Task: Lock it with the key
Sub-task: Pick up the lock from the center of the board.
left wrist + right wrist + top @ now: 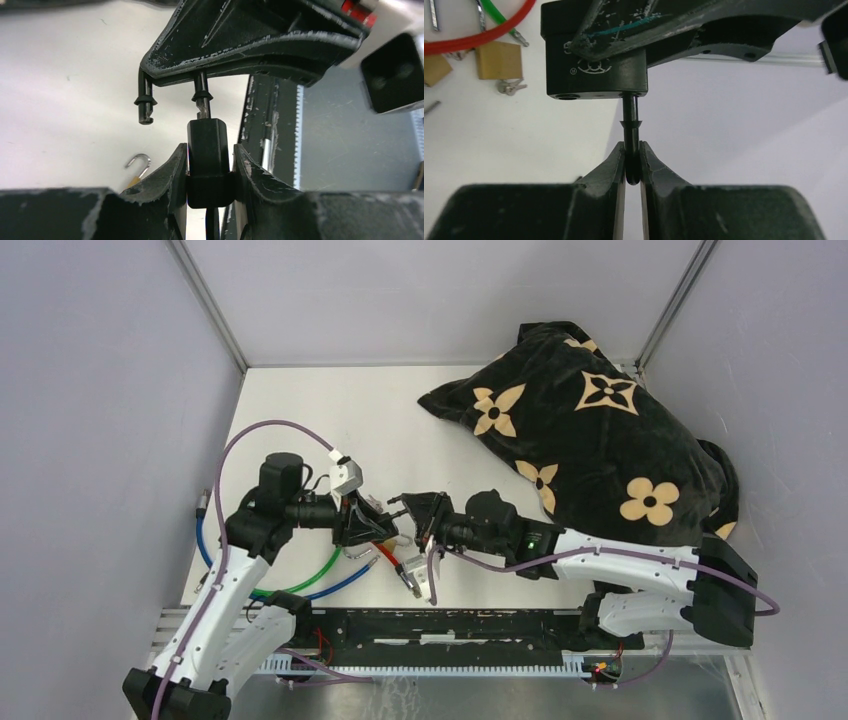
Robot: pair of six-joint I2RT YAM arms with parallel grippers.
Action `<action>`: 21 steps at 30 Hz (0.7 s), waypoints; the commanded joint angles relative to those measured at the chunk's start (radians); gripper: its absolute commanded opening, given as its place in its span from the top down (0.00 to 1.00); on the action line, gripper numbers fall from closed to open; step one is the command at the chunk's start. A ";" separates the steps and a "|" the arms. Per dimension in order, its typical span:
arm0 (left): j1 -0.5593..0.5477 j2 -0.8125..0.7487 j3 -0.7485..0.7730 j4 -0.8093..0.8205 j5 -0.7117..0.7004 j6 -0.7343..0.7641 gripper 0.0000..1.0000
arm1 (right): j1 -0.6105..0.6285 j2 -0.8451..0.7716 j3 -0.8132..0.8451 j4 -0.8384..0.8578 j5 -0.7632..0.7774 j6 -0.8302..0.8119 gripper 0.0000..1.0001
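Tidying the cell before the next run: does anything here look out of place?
Yes: a big black cushion with tan flowers lies over the table's right side, from the far corner down to the right arm's base. It has nothing to do with the brass padlocks.

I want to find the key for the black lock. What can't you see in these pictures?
Keyhole of the black padlock: shown in no view; the left gripper covers the body's bottom in the left wrist view.
Padlock in the top view: too small and dark.
One brass padlock: cut off by the right wrist view's left edge.
The keys: too small to match any lock.
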 commanded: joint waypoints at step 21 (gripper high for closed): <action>-0.004 -0.100 0.077 -0.011 -0.109 0.372 0.98 | -0.184 0.070 0.448 -0.688 -0.628 0.954 0.03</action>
